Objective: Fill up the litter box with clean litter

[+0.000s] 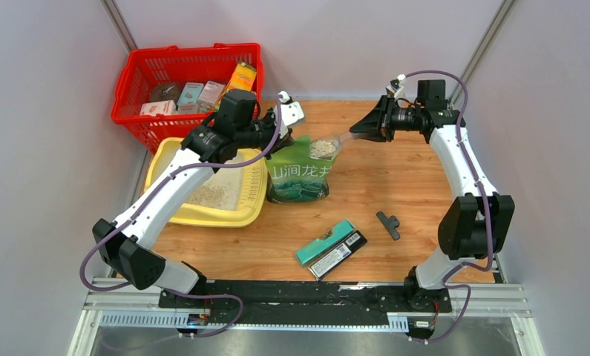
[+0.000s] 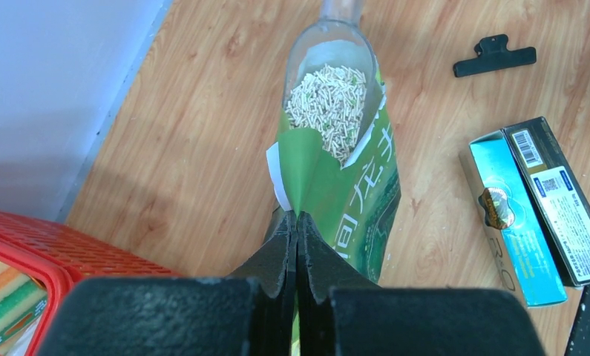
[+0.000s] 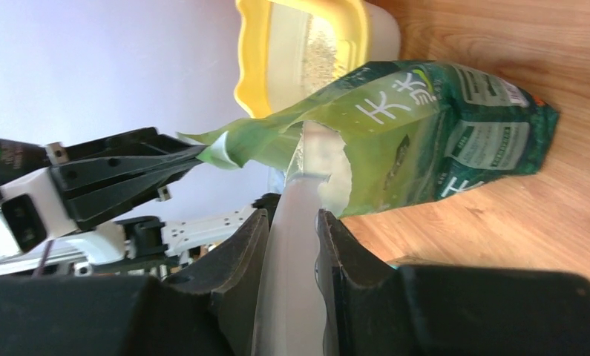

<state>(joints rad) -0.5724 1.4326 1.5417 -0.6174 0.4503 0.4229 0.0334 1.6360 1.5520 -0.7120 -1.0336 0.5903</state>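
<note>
The pale-yellow litter box (image 1: 241, 216) lies at the left with a patch of beige clean litter (image 1: 211, 194) on its floor; the right wrist view shows its rim (image 3: 251, 67). A green bag (image 1: 299, 178) stands just right of it. My left gripper (image 2: 297, 216) is shut on the bag's torn top edge (image 2: 306, 170), holding the mouth wide. My right gripper (image 3: 292, 215) is shut on the handle of a translucent scoop (image 3: 295, 245). The scoop bowl (image 1: 325, 147) is in the bag's mouth, heaped with litter (image 2: 327, 104).
A red mesh basket (image 1: 132, 89) with packets stands behind the litter box. On the table in front lie a teal box (image 1: 325, 241), a black box (image 1: 338, 254) and a black clip (image 1: 388, 225). Walls close in left, right and behind.
</note>
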